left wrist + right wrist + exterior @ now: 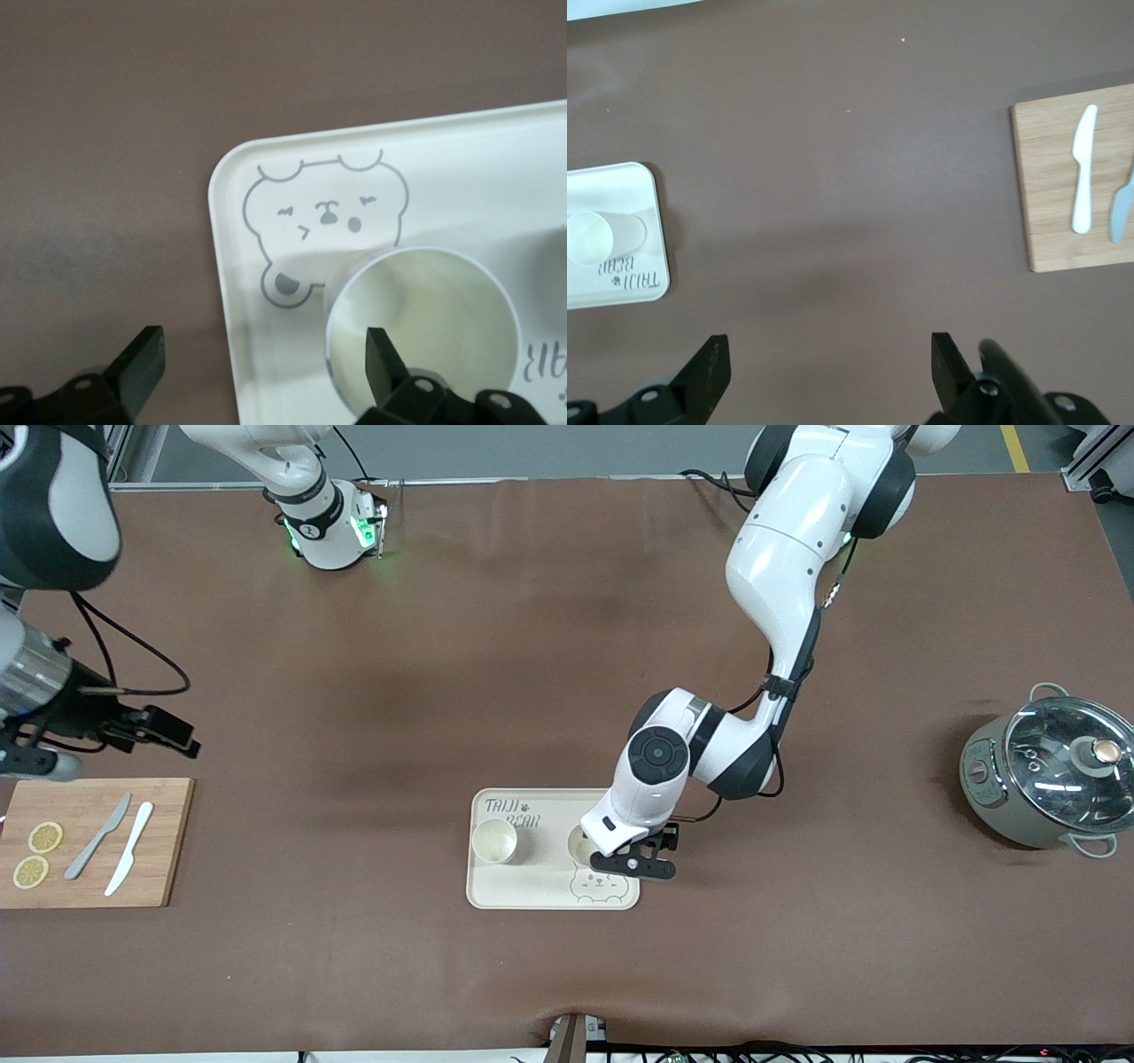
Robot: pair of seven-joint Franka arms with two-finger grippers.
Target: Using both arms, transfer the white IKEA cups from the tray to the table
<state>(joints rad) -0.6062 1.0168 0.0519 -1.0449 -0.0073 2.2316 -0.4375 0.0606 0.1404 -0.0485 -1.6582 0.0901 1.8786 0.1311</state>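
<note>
Both white cups (494,841) stand on the tray (532,895); left pincer (266,363) released, straddling one light, rigid, slick cup's rim; right pincer (824,367) released, moving, well off the tray.

The counter (567,691) wears a matte brown cover with faint creases. The tray (532,890) is cream, printed with grey lettering and a grey winking bear outline (323,221). Both cups (494,841) (423,329) are plain cream-white. The arms (797,540) are glossy white with black joint bands; each end effector (633,864) (159,731) is black. The cutting board (151,850) shows pale bamboo grain, carrying a grey knife (97,837), a white knife (129,861) and yellow lemon slices (44,837). The pot (1010,797) is olive-grey under a clear glass lid
</note>
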